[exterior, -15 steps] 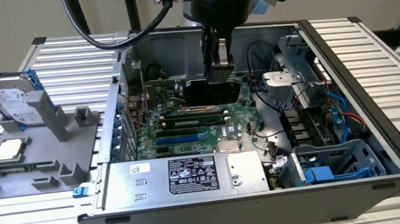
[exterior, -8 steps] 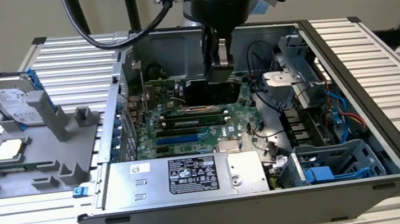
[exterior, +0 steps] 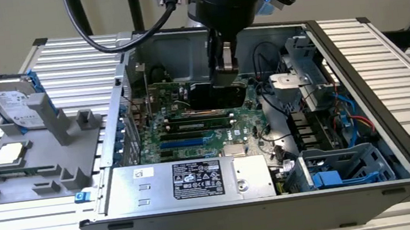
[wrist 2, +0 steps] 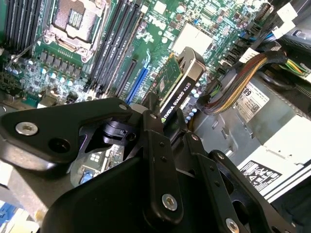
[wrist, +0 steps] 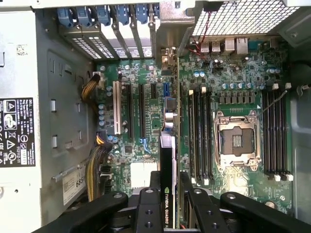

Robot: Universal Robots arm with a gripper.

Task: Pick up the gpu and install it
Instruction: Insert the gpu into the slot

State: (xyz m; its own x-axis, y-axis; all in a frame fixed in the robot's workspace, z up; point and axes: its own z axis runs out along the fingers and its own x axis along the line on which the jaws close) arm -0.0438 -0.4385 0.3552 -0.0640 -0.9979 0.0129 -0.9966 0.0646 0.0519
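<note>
- One card is in play: the gpu (wrist 2: 181,80) sits clamped edge-on between the pincer's (wrist: 167,204) fingers (wrist: 146,209), held by its top edge so the connector edge points down at the board.
- Inside the open computer case (exterior: 355,74), the pincer (exterior: 225,72) hangs straight down over the motherboard (exterior: 191,131), with the gpu (exterior: 216,95) a dark slab just below it.
- Below the pincer in the first wrist view, the gpu (wrist: 167,160) runs lengthwise along the expansion slots (wrist: 142,114), its far end reaching toward the blue-tabbed rear bracket bay (wrist: 126,19); that lining-up looks deliberate, to match card to slot.
- Whether the card's edge has met a slot I cannot tell.
- Off to one side of the pincer lies the empty processor socket (wrist: 235,141) and memory slots (wrist: 200,131).
- Outside the case, well apart from the pincer, a grey stand (exterior: 30,170) holds a hard drive (exterior: 12,102) and a small silver chip (exterior: 10,152).
</note>
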